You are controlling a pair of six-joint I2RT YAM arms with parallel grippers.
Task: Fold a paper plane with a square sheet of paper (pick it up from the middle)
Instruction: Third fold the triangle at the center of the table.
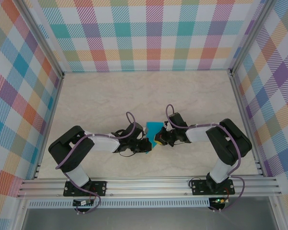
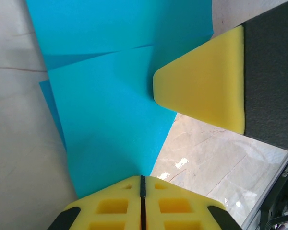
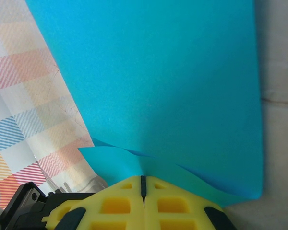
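We see the teal-blue sheet of paper (image 1: 153, 128) held between the two arms, over the middle of the pale, marbled worktop (image 1: 110, 96). It is thin, matte and smooth, folded into overlapping layers with sharp, straight creases. The left jaws are closed on its narrow lower tip, and their yellow foam pads (image 2: 129, 189) are moulded with square pockets. The right jaws pinch a curling, wavy edge, pads (image 3: 156, 188) pressed together.

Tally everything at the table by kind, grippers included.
Teal-blue paper sheet: 1
Grippers: 2, the left gripper and the right gripper, both pinched shut on the sheet
Total: 3
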